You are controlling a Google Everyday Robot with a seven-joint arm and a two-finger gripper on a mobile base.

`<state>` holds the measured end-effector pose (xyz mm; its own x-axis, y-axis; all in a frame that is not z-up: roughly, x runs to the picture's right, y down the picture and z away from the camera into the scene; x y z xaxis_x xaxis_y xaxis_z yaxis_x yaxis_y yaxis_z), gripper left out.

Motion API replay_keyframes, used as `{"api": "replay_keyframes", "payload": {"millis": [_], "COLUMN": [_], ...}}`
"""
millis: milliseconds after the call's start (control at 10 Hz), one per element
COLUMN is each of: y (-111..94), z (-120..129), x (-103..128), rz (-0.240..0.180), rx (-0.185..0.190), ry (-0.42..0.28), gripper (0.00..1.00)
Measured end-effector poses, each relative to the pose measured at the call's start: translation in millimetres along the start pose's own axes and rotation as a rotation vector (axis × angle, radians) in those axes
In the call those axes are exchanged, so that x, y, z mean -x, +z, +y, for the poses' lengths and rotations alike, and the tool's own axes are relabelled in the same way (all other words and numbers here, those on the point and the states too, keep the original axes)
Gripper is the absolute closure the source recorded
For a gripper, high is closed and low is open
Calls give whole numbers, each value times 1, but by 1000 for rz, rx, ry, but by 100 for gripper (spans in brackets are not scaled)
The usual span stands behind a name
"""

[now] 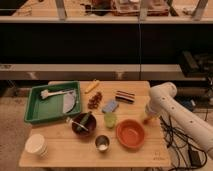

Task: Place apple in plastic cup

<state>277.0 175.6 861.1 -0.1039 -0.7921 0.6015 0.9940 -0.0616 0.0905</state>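
Orange-red apple [148, 120] peeks beneath the arm-hidden tool [149, 117], right of the bowl [120, 133]; its grip cannot be told.

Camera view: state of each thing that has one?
apple: at the right edge of the table, outside any cup
gripper: low, right at the apple
plastic cup: upright, no apple in it
metal cup: upright
white cup: upright
orange bowl: upright, empty
dark bowl: upright, holds a green utensil
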Motion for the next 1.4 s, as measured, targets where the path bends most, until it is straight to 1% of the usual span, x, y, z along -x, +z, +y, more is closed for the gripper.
{"api": "replay_keyframes", "payload": {"millis": [100,200,300,400,500,600,700,800,900,1000,1100,1200,1300,1400], "y": [-8,-20,-35,-49,-59,-70,-78,-90,-98,-106,-117,-124,-125,-122], "z": [-5,-10,-22,-40,-60,-85,-106,-137,-162,-182,-210,-231,-238,-247], "x": [-3,-8,-17,-28,-36,-44,-49,-54,-52,-49,-42,-35,-32,-28], "rz": [23,47,70,94,113,134,147,163,169,174,182,186,185,174], "rx": [-21,-41,-69,-104,-137,-177,-209,-259,-300,-331,-369,-395,-396,-388], "ry": [-20,-46,-79,-122,-162,-209,-247,-309,-364,-415,-496,-576,-604,-634], "gripper": [46,46,46,46,46,46,46,46,46,46,46,46,46,46]}}
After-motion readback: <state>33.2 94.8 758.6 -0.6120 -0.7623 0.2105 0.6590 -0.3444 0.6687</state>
